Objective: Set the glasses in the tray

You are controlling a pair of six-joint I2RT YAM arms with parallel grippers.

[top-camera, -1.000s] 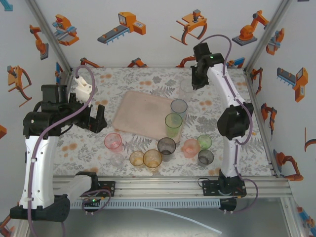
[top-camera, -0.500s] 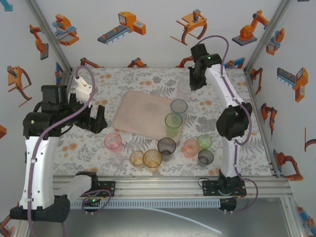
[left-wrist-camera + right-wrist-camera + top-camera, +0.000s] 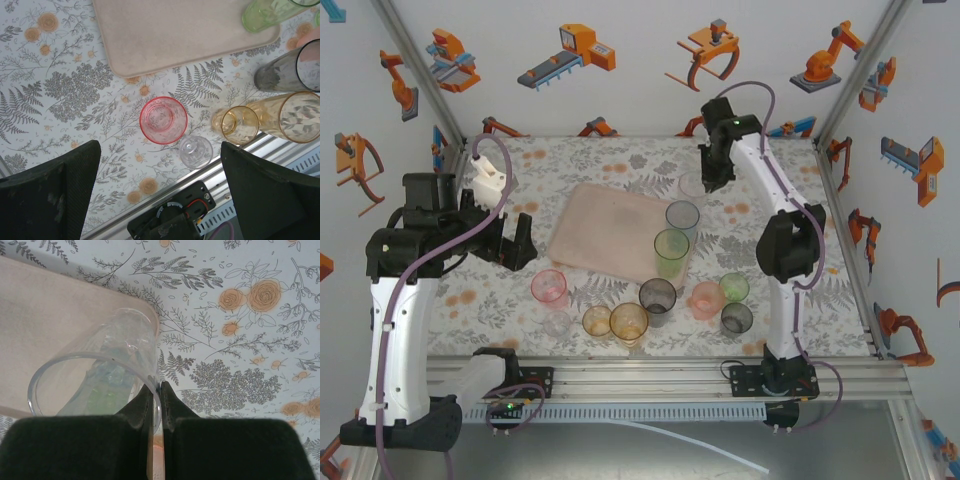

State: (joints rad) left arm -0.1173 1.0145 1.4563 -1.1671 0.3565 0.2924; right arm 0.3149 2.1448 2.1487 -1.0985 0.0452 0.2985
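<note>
Floral tablecloth (image 3: 235,375) shows beside the tray (image 3: 45,315). The right gripper (image 3: 156,387), clenched on a clear glass (image 3: 100,365) by its rim, has drifted left to the tray's corner, so placing looks close. The left gripper (image 3: 160,190) hangs released above a pink glass (image 3: 163,120).

We see a pale pink rectangular tray (image 3: 605,220), a clear glass tumbler (image 3: 95,357), a white tabletop (image 3: 75,85) patterned with grey ferns, orange flowers.

Bright, even light, soft shadows, sharp focus.
</note>
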